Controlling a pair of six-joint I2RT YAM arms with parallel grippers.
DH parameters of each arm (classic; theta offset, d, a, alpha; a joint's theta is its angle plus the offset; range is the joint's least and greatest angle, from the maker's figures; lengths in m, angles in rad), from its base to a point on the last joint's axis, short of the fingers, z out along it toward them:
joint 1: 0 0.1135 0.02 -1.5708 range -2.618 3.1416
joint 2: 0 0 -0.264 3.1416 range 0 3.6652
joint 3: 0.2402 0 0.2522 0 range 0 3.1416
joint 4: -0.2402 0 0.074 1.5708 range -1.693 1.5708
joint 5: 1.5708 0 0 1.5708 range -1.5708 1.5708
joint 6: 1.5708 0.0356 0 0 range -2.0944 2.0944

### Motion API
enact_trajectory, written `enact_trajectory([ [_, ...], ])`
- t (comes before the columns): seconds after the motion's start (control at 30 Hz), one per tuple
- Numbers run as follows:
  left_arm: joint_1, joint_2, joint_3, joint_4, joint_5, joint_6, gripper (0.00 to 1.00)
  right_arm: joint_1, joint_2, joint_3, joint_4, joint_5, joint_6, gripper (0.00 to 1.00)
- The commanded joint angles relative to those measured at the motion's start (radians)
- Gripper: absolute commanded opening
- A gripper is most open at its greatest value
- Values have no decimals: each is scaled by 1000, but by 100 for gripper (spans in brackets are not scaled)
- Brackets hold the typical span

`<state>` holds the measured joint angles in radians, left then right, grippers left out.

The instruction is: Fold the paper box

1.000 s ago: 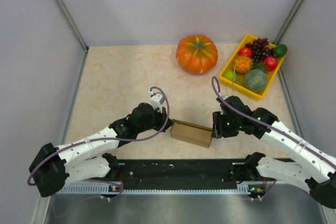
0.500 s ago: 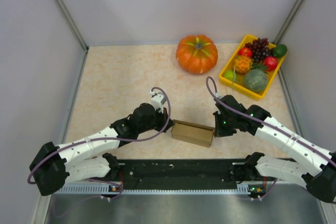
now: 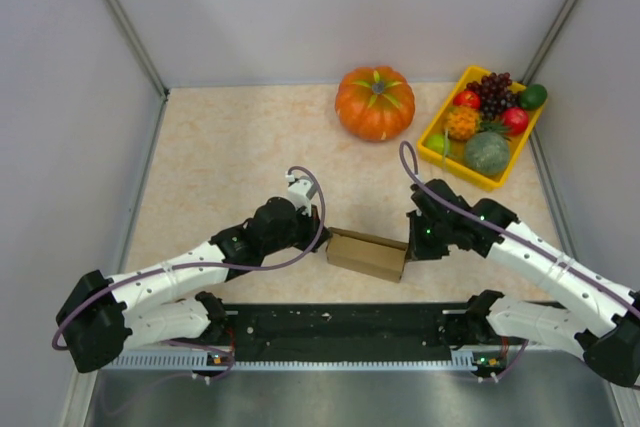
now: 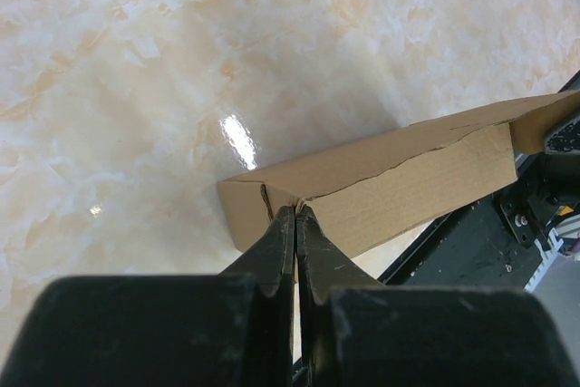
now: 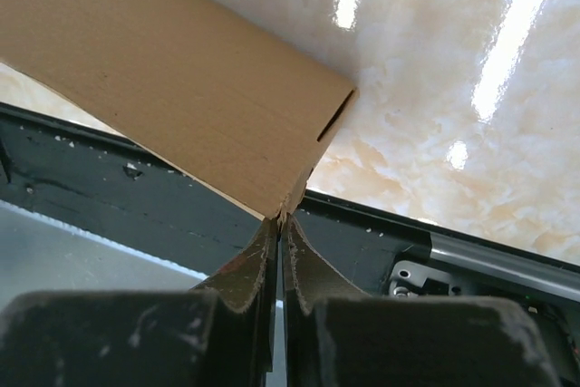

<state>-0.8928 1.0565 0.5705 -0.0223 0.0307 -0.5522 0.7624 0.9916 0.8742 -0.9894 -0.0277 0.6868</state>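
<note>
Fingers of the left gripper (image 4: 295, 210) and the right gripper (image 5: 276, 217) are clenched onto opposite ends of the plain brown cardboard paper box (image 3: 366, 255), which lies by the near edge of the beige marbled worktop (image 3: 230, 147), probably bracing it so its end flaps can be tucked.

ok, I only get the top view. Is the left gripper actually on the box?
Observer: Yes. The left wrist view shows the left gripper shut on the box's end edge.
Operator: Right one?
Observer: The right gripper is shut on a corner at the other end.
Operator: Anything on the box itself?
Observer: There is a ragged seam along its side, and a slit near the right-hand corner.
</note>
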Motion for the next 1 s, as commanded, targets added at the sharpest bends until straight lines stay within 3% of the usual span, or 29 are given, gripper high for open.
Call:
enact_trajectory([
  [0.0,-14,11,15,-42,17,-11,0,-5,-8,72,38,-40,40,0],
  [0.5,-18,3,9,-36,18,-14,0,-95,-13,8,130,-149,109,0],
  [0.97,-29,13,-1,-24,18,-28,0,-95,-57,-96,80,-11,-44,0],
])
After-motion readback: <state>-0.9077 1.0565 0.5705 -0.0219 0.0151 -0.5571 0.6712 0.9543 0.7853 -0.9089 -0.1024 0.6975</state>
